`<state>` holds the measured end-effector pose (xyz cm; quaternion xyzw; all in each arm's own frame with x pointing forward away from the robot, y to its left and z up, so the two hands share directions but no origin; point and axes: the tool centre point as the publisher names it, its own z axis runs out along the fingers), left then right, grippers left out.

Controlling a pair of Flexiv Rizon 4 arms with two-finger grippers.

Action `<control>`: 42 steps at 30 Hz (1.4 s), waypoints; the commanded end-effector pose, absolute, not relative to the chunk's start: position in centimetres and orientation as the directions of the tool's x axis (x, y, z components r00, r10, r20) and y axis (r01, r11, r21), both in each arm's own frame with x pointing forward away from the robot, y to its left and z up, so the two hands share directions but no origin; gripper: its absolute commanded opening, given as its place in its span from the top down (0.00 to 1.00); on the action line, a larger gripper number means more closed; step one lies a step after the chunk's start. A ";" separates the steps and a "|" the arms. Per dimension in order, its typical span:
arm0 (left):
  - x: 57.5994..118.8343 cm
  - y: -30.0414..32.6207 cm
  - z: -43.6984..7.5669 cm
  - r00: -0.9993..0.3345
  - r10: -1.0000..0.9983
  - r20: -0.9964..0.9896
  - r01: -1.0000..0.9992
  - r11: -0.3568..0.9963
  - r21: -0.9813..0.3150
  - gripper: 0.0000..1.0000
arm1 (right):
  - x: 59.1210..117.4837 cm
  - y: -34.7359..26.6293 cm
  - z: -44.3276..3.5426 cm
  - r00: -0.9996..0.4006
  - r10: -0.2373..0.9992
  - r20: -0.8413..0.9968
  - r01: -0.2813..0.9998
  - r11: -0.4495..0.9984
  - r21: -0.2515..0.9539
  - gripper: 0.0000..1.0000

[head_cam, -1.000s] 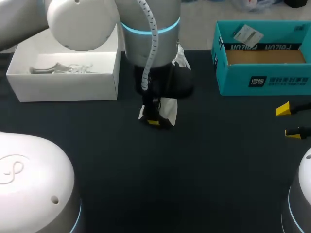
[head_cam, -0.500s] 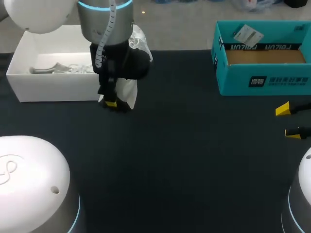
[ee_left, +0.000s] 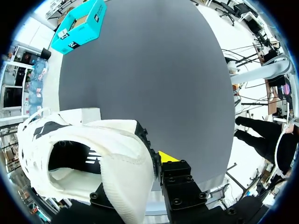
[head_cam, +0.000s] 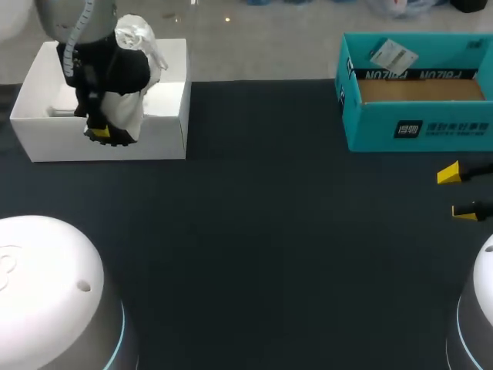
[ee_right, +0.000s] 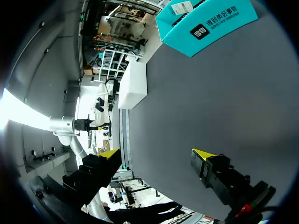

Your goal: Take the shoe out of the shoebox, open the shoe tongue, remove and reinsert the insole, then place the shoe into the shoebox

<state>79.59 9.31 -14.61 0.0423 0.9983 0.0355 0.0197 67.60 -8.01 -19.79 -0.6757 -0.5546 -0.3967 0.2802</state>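
Where left gripper (head_cam: 102, 135) clamps shoe (head_cam: 127, 114), only wrist view shows opening (ee_left: 70, 159), right gripper (ee_right: 157, 154) apart.

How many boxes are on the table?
2. A white box at the table's far left, where the left hand holds the shoe, and a teal box at the far right. None seems hidden.

White shoebox (head_cam: 46, 140) left, teal box (head_cam: 370, 125) right, open table (head_cam: 262, 231) between
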 end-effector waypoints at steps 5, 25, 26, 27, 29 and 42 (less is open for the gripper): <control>84.2 17.3 -14.5 -1.000 0.019 -0.015 0.020 0.995 -0.097 1.00 | 67.5 -8.0 -19.8 0.072 0.529 0.845 0.971 -0.230 0.062 0.00; 95.4 23.1 -15.1 -0.987 -0.146 0.061 -0.146 0.989 -0.005 1.00 | 67.5 -8.0 -19.8 0.072 0.529 0.845 0.971 -0.230 0.062 0.00; 95.9 23.4 -15.0 -0.985 -0.152 0.079 -0.152 0.988 0.004 1.00 | 67.5 -8.0 -19.8 0.072 0.529 0.845 0.971 -0.230 0.062 0.00; 96.3 23.6 -15.0 -0.981 -0.167 0.100 -0.167 0.986 0.010 1.00 | 67.5 -8.0 -19.8 0.072 0.529 0.845 0.971 -0.230 0.062 0.00; 96.3 23.6 -15.0 -0.981 -0.167 0.100 -0.167 0.986 0.010 1.00 | 67.5 -8.0 -19.8 0.072 0.529 0.845 0.971 -0.230 0.062 0.00; 96.3 23.6 -15.0 -0.981 -0.167 0.100 -0.167 0.986 0.010 1.00 | 67.5 -8.0 -19.8 0.072 0.529 0.845 0.971 -0.230 0.062 0.00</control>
